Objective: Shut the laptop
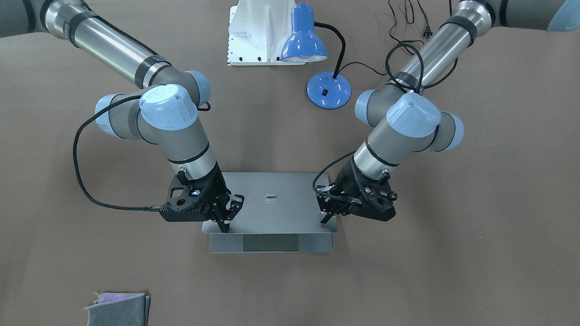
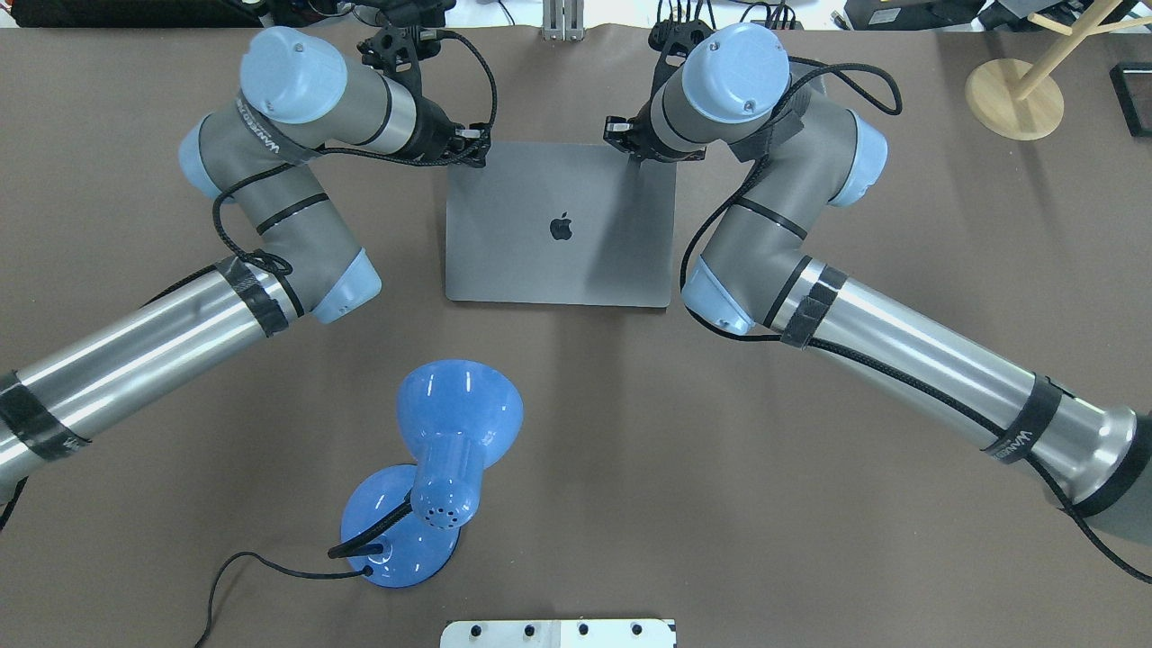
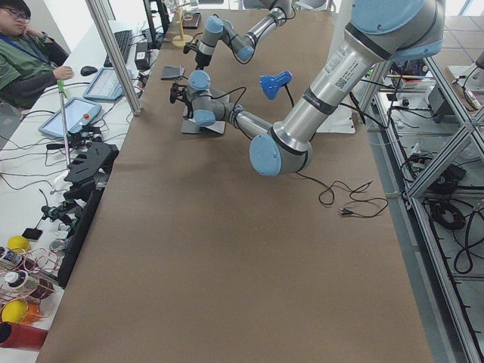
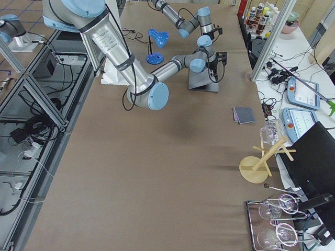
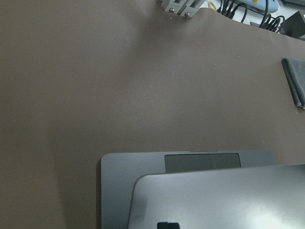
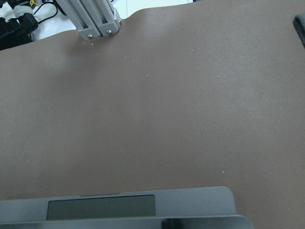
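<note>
Brown table [image 6: 157, 119] fills the view — the laptop [image 6: 190, 202] base and trackpad [image 6: 101, 207] along the bottom edge.
</note>
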You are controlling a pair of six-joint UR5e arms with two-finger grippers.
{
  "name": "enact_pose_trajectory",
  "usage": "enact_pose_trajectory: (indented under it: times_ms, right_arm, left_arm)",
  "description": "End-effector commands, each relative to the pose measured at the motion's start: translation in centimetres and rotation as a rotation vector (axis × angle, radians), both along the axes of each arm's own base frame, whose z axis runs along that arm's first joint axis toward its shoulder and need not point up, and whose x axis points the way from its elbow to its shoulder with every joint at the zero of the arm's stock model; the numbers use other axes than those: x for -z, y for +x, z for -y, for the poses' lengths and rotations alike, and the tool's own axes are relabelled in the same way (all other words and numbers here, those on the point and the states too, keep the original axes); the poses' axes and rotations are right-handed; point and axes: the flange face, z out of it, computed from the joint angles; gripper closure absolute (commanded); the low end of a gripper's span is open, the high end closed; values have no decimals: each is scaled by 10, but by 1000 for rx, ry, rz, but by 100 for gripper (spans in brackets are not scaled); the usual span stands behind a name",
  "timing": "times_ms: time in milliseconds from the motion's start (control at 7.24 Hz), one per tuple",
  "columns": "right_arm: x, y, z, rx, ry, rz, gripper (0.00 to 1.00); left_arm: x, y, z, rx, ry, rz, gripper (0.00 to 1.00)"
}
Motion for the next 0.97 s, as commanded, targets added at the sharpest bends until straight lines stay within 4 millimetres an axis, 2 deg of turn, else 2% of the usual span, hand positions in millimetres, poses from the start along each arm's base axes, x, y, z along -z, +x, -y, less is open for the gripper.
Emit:
enact_pose_trajectory:
  times_ms: [0,829]
  right_arm:
    - [-4,-12,10,0,-18,-21,100]
    - [-24,-27,10,6,-38,-54,100]
  left_arm:
    - [-13,16,4,2,8,43,100]
    - [-33,25,10,31,1,93,100]
